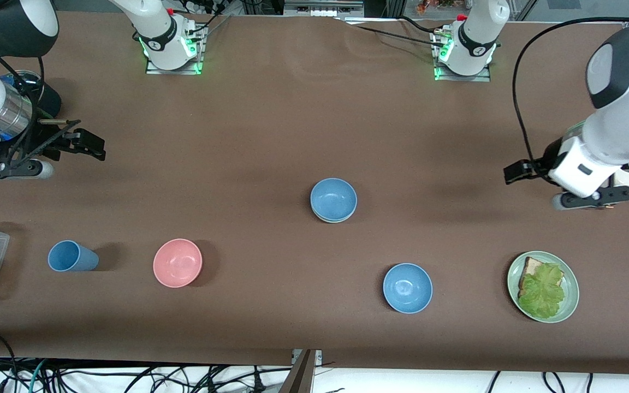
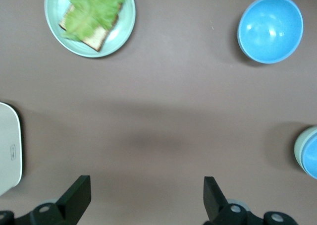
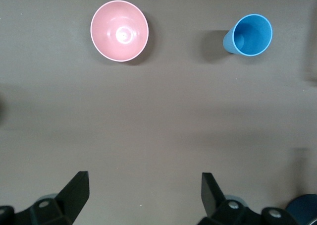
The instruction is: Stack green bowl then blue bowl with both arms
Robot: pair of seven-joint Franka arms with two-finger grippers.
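We see the dull steel-blue bowl (image 1: 333,198) already nested in the pale sage-green bowl (image 1: 332,218) mid-counter. Both grippers hover with fingers spread, holding nothing: left gripper (image 2: 147,197) toward its own end, nearer the stack; right gripper (image 3: 144,194) waits.

Worktop (image 1: 271,125): covered in plain brown cloth, wrinkled near the arms' bases.
Floor: pale strip along the worktop's nearer edge, strewn with black cables (image 1: 129,377).
Light: even, soft shadows.
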